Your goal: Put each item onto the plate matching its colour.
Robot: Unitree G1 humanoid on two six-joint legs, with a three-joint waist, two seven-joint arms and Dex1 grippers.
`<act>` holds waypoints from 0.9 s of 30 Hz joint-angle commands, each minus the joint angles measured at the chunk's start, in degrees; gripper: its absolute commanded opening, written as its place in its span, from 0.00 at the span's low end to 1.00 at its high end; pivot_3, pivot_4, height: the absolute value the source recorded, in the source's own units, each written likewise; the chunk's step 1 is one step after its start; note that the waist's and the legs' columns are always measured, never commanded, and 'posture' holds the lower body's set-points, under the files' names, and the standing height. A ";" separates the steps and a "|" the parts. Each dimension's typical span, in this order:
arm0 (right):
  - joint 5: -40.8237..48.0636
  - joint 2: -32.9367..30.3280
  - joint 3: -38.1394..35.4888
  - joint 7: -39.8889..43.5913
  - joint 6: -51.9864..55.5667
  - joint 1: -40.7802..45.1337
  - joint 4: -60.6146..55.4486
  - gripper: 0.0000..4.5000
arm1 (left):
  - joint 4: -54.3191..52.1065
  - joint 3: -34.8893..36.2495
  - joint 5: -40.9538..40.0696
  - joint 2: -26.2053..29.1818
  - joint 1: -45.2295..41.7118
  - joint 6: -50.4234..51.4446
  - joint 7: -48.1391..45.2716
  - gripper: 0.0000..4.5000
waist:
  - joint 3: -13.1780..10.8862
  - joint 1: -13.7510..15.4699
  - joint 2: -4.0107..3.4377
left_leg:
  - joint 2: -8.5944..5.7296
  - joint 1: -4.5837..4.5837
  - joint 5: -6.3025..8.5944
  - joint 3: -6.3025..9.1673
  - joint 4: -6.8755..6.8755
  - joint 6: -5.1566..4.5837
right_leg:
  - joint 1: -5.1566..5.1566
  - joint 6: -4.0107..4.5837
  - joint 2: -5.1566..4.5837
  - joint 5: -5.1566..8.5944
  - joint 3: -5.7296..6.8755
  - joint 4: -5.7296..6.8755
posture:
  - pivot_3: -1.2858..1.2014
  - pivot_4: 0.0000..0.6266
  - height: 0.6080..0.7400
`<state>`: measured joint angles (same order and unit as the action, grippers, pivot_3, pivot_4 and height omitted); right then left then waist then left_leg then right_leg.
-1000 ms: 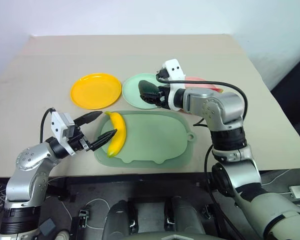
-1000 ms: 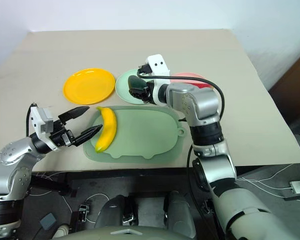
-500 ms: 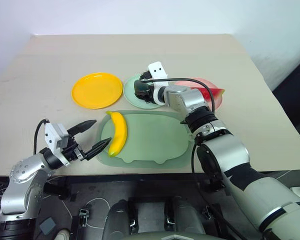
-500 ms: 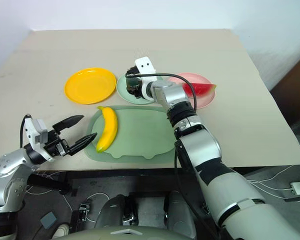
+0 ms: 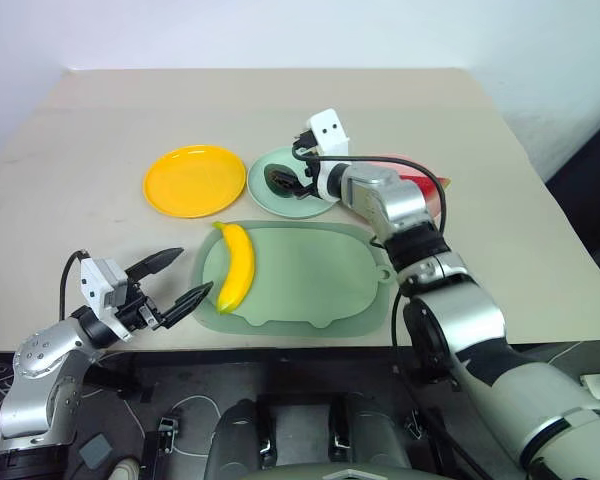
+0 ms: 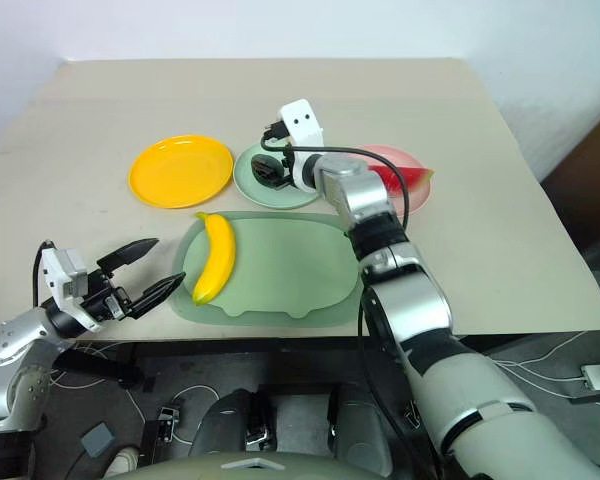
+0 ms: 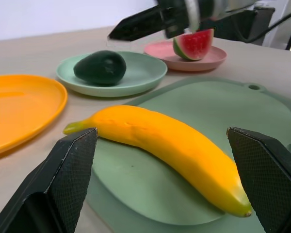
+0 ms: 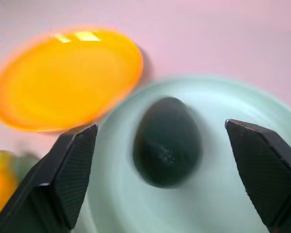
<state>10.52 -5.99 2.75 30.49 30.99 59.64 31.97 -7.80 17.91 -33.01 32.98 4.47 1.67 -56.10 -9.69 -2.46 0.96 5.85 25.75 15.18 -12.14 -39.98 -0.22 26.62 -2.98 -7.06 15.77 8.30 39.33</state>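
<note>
two tools gape, holding nothing: left tool (image 5: 176, 279) near banana (image 5: 236, 265) on tray (image 5: 310, 275); right tool (image 8: 165, 204) over avocado (image 8: 168, 140), which lies on mint plate (image 5: 265, 186). left wrist view reveals watermelon (image 7: 193, 44) standing on pink plate (image 7: 157, 50); yellow plate (image 5: 192, 181) on tabletop (image 5: 100, 130).

Beige table (image 5: 100, 200): three plates, tray (image 5: 310, 275)
</note>
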 commanded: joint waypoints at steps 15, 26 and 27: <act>9.59 -12.19 4.77 12.68 1.18 -35.17 -49.61 0.99 | -10.21 -4.01 8.59 -8.41 -1.25 2.27 20.14 1.00 | 0.01 0.11 0.04 | -0.04 -0.21 0.04 0.08 0.00 -0.05 | -0.26 0.00 -0.03 0.00 0.04 -0.09 | 0.52 0.24 0.66; 8.26 -13.91 4.12 10.35 -0.61 -34.96 -47.17 0.99 | -22.19 -12.36 14.44 -12.27 -6.45 22.14 38.29 1.00 | 0.03 0.19 0.07 | -0.07 -0.27 0.03 0.11 -0.03 -0.06 | -0.34 -0.01 -0.02 -0.01 0.04 -0.08 | 0.52 0.24 0.66; 8.43 -13.98 4.04 10.18 -0.24 -34.78 -47.33 0.99 | -22.45 -12.38 14.25 -12.52 -7.33 24.05 39.35 1.00 | 0.03 0.21 0.07 | -0.07 -0.27 0.03 0.11 -0.03 -0.06 | -0.34 -0.01 -0.02 -0.01 0.04 -0.08 | 0.52 0.24 0.66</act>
<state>18.32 -19.81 7.77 40.98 31.01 23.67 -13.68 -27.27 5.39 -19.11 20.67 -1.78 23.57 -18.55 -9.67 -2.26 1.03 5.77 25.48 15.22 -12.03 -40.01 -0.28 26.28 -2.98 -7.08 15.76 8.34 39.25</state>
